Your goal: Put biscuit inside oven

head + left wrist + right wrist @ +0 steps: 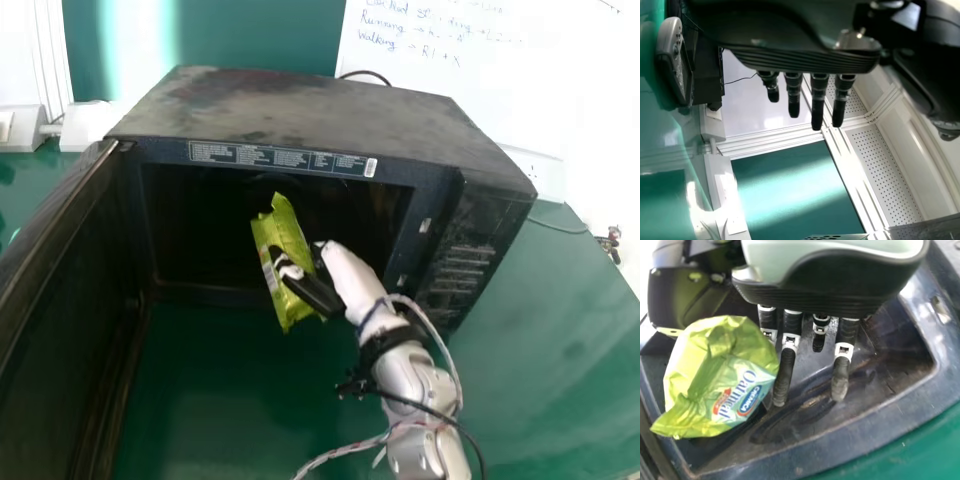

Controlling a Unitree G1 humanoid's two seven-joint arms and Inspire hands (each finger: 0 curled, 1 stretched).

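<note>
right hand (350,275): closed on the packet, gripping it by one side, lower part, between thumb and fingers.
biscuit packet (282,240): at the oven's open mouth, tilted, upper end free; how far inside, cannot tell.
wrapper: thin, crinkled, glossy; probably slick, may slide if the hold is loose.
weight: likely light.
contents: likely stiff but brittle; hard squeezing could crumble them.
best hold: flat sides near the middle, light pinch; avoid the crimped ends, which would probably fold and let it swing.
oven (320,105): door (65,300) open on the left; next, judged, carry the packet past the front frame, then let go.
left hand (805,59): idle, fingers extended, left wrist view.
</note>
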